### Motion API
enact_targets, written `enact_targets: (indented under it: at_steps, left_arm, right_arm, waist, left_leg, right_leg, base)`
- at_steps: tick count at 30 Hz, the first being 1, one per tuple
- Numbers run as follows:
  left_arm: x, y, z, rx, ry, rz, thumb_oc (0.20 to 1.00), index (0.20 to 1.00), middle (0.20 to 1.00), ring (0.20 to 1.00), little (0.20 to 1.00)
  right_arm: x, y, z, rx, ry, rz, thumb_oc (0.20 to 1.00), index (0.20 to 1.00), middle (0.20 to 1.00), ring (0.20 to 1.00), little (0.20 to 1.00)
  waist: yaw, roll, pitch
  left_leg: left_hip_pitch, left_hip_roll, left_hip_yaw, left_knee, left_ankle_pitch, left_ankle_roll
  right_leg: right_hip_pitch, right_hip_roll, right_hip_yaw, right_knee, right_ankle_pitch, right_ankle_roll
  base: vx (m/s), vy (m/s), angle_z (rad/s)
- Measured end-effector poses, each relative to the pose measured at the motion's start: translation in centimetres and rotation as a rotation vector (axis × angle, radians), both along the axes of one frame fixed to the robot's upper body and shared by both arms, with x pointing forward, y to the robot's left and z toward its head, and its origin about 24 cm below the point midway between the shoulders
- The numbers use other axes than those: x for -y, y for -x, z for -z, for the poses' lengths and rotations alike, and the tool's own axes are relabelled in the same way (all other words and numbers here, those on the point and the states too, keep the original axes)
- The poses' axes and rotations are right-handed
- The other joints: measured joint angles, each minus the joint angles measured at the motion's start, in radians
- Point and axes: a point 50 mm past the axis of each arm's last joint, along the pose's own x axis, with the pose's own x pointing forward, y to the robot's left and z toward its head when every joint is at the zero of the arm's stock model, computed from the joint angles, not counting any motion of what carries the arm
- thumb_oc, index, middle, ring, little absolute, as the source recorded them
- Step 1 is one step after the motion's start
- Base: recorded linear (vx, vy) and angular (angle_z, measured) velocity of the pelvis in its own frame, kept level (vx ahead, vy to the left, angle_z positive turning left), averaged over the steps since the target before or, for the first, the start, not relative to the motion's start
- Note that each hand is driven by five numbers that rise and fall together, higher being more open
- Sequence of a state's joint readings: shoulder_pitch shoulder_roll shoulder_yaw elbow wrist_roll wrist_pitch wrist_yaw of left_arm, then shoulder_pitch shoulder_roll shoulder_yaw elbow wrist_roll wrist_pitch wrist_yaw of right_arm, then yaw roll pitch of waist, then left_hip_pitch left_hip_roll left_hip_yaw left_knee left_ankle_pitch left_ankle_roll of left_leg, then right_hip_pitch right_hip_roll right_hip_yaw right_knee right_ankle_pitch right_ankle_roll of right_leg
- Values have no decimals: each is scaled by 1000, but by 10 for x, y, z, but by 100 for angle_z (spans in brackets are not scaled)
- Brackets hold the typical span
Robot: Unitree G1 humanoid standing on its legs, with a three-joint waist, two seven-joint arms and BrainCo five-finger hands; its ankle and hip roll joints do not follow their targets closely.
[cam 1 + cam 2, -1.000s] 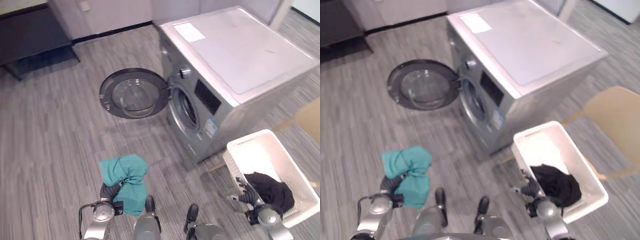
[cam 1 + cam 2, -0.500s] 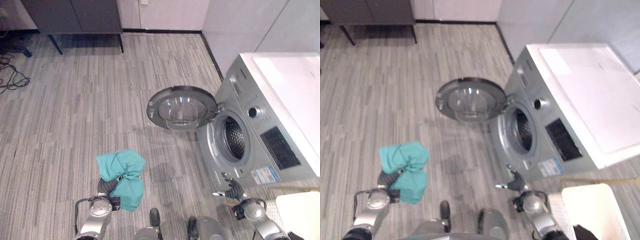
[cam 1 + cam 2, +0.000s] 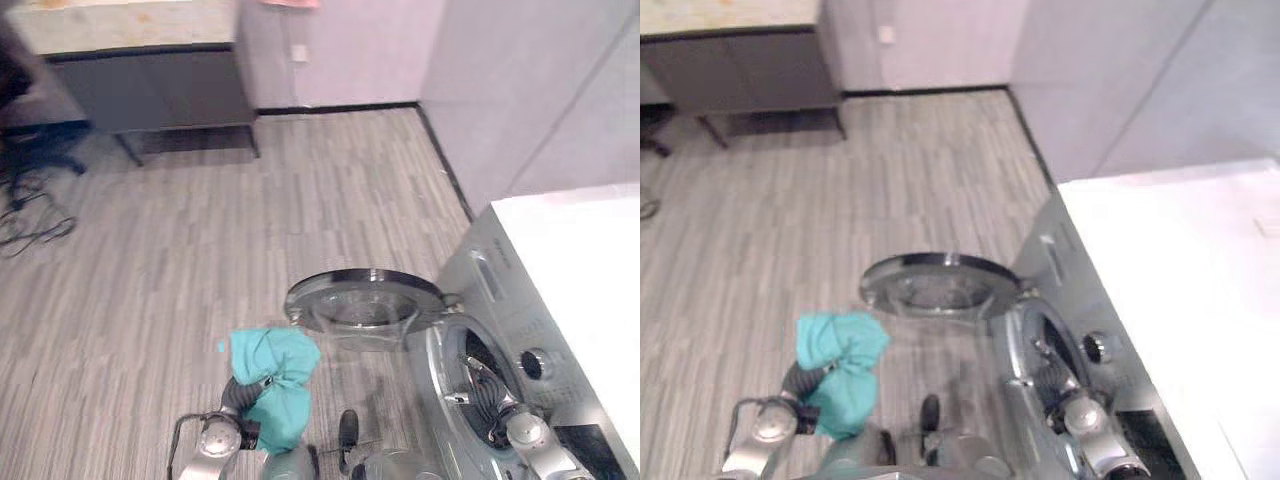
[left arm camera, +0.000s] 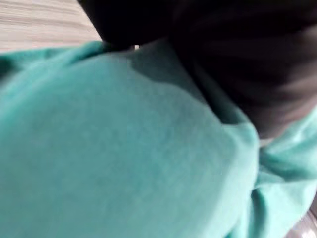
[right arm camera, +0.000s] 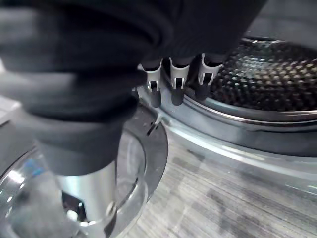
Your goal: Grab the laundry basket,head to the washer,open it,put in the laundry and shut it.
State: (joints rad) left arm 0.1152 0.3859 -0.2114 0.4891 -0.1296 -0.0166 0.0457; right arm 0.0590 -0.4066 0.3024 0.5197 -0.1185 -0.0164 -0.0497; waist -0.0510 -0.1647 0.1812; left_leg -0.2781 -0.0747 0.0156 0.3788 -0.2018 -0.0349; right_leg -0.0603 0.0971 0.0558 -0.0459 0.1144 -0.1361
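- The left hand [image 3: 238, 398] is carrying a bunched teal cloth [image 3: 275, 378] above the grey plank floor [image 3: 150, 280]; its fingers are closed on the fabric.
- The right hand [image 5: 174, 82] is hanging with relaxed, straight fingers, holding nothing, at the drum mouth of the silver front-loading washer [image 3: 500, 320], whose round glass door [image 3: 365, 303] is standing open.

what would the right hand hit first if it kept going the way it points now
Probably the rim of the washer opening, or the perforated drum just past it; the right hand points at that edge, though depth is unclear.
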Motion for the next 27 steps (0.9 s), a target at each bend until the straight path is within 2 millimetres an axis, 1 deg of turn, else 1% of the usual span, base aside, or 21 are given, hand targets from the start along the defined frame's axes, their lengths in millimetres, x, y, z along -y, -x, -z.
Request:
enact_targets:
  at_steps: [1, 2, 3, 5, 6, 7, 8, 9, 10, 11, 13, 14, 16, 18, 19, 20, 22, 24, 25, 26, 27]
  left_arm:
    - [0, -2, -2, 7, -9, 21, 200, 200, 200, 200, 200]
    - [3, -6, -3, 17, -14, 38, 200, 200, 200, 200, 200]
    - [9, -14, -5, 30, -12, 63, 200, 200, 200, 200, 200]
    - [16, -20, -7, 40, -9, 92, 200, 200, 200, 200, 200]
    - [22, -11, 2, -11, -3, 134, 200, 200, 200, 200, 200]
    - [24, -7, 4, -21, 3, 141, 200, 200, 200, 200, 200]
    - [25, -3, 6, -29, 7, 148, 200, 200, 200, 200, 200]
    - [22, -4, 7, -46, -10, 160, 200, 200, 200, 200, 200]
    - [22, -5, 7, -46, -15, 166, 200, 200, 200, 200, 200]
    - [23, -6, 7, -44, -13, 167, 200, 200, 200, 200, 200]
    - [26, -17, 1, -11, -12, 180, 200, 200, 200, 200, 200]
    - [25, -24, -4, 15, -18, 170, 200, 200, 200, 200, 200]
    - [15, -29, -9, 38, -41, 135, 200, 200, 200, 200, 200]
    - [8, -37, -16, 69, -58, 113, 200, 200, 200, 200, 200]
    - [7, -37, -17, 71, -62, 111, 200, 200, 200, 200, 200]
    - [4, -37, -18, 73, -67, 105, 200, 200, 200, 200, 200]
    - [0, -23, -9, 33, -62, 84, 200, 200, 200, 200, 200]
    - [-1, -11, -2, -2, -59, 73, 200, 200, 200, 200, 200]
    - [-2, -8, -1, -8, -60, 73, 200, 200, 200, 200, 200]
    - [4, -8, 2, -16, -39, 64, 200, 200, 200, 200, 200]
    - [6, -5, 3, -13, -29, 66, 200, 200, 200, 200, 200]
  right_arm:
    - [-7, -4, -1, 10, -12, -29, 1000, 1000, 1000, 1000, 1000]
    - [-11, -10, -3, 22, -10, -54, 1000, 1000, 1000, 1000, 1000]
    - [-13, -12, -5, 33, -13, -65, 1000, 1000, 1000, 1000, 1000]
    - [-18, -8, -1, 21, -23, -82, 1000, 1000, 1000, 1000, 1000]
    - [-18, 2, 5, -8, -31, -72, 1000, 1000, 1000, 1000, 1000]
    - [-16, 5, 6, -22, -27, -68, 1000, 1000, 1000, 1000, 1000]
    - [-15, 7, 8, -30, -24, -66, 1000, 1000, 1000, 1000, 1000]
    - [-20, 9, 15, -63, -39, -49, 1000, 1000, 1000, 1000, 1000]
    - [-21, 6, 15, -64, -38, -47, 1000, 1000, 1000, 1000, 1000]
    - [-21, -1, 12, -48, -36, -51, 1000, 1000, 1000, 1000, 1000]
    - [-19, -8, 7, -25, -29, -49, 1000, 1000, 1000, 1000, 1000]
    - [-21, -10, 7, -22, -32, -50, 1000, 1000, 1000, 1000, 1000]
    - [-26, -14, 4, -3, -45, -55, 1000, 1000, 1000, 1000, 1000]
    - [-28, -14, 7, -18, -49, -47, 1000, 1000, 1000, 1000, 1000]
    - [-30, -12, 9, -25, -54, -47, 1000, 1000, 1000, 1000, 1000]
    - [-29, -9, 11, -33, -52, -45, 1000, 1000, 1000, 1000, 1000]
    - [-27, -8, 13, -46, -47, -39, 1000, 1000, 1000, 1000, 1000]
    - [-24, -3, 14, -52, -51, -18, 1000, 1000, 1000, 1000, 1000]
    - [-22, 1, 17, -69, -47, -9, 1000, 1000, 1000, 1000, 1000]
    - [-15, 4, 19, -82, -36, 15, 1000, 1000, 1000, 1000, 1000]
    - [-11, 6, 19, -82, -33, 26, 1000, 1000, 1000, 1000, 1000]
  waist:
    - [29, -4, 1]
    - [30, 14, 13]
    - [17, 38, 27]
    - [-1, 52, 26]
    - [-29, 65, 16]
    - [-24, 75, 16]
    - [-32, 87, 15]
    - [-38, 77, 21]
    - [-27, 76, 20]
    - [-21, 87, 27]
    - [-51, 85, 28]
    - [-50, 85, 30]
    - [-41, 79, 30]
    - [-41, 80, 33]
    - [-20, 78, 32]
    - [-24, 78, 33]
    - [1, 80, 33]
    - [3, 62, 17]
    - [1, 44, 6]
    - [-4, 68, 11]
    - [-3, 78, 4]
  left_leg:
    - [13, -32, -98, -140, 35, 9]
    - [7, -37, -187, -211, 80, 1]
    - [-6, -38, -243, -227, 130, 4]
    - [-15, -30, -237, -222, 187, 17]
    - [17, -17, -161, -252, 230, 64]
    - [51, -2, -130, -282, 276, 61]
    - [92, 19, -131, -314, 294, 78]
    - [154, 49, -76, -395, 323, 91]
    - [175, 52, -32, -409, 315, 101]
    - [187, 43, 7, -409, 305, 115]
    - [207, 23, 71, -418, 290, 131]
    - [243, 30, 173, -459, 284, 127]
    - [253, 44, 247, -458, 271, 111]
    - [261, 74, 329, -458, 263, 114]
    - [267, 82, 336, -457, 257, 110]
    - [269, 101, 397, -447, 246, 102]
    - [296, 126, 467, -441, 235, 88]
    - [292, 131, 469, -405, 210, 42]
    - [289, 125, 472, -393, 211, 36]
    - [287, 157, 471, -376, 225, 20]
    - [278, 183, 464, -353, 223, 12]
  right_leg:
    - [16, 10, 77, -1, -24, 46]
    - [46, 35, 122, 1, -40, 78]
    - [72, 61, 155, 9, -53, 64]
    - [106, 79, 173, 8, -65, 51]
    - [134, 89, 193, 13, -85, 70]
    - [138, 104, 200, 33, -104, 95]
    - [136, 121, 192, 55, -115, 111]
    - [78, 127, 213, 191, -198, 186]
    - [38, 114, 195, 263, -252, 185]
    - [0, 72, 191, 307, -271, 175]
    - [-65, -3, 201, 333, -279, 194]
    - [-115, -34, 188, 354, -261, 225]
    - [-155, -61, 136, 352, -258, 229]
    - [-167, -163, -166, 358, -263, 221]
    - [-161, -182, -221, 355, -261, 223]
    - [-141, -226, -261, 383, -262, 223]
    - [-122, -280, -337, 443, -262, 223]
    - [-20, -291, -289, 329, -257, 231]
    - [22, -283, -262, 258, -252, 247]
    - [39, -247, -252, 224, -244, 251]
    - [47, -212, -220, 202, -245, 234]
  base:
    - [136, 131, -215]
    - [137, 144, -219]
    - [143, 194, -180]
    - [140, 225, -107]
    - [98, 213, -94]
    - [61, 181, -100]
    - [54, 163, -96]
    - [26, 148, -112]
    - [19, 121, -138]
    - [9, 109, -128]
    - [-11, 78, -123]
    - [-61, 12, -161]
    - [-84, -42, -154]
    - [-79, -63, -117]
    - [20, -136, -112]
    - [35, -120, -110]
    - [66, -154, -123]
    - [78, -272, -65]
    - [23, -301, -7]
    - [2, -274, -17]
    - [-3, -234, -21]
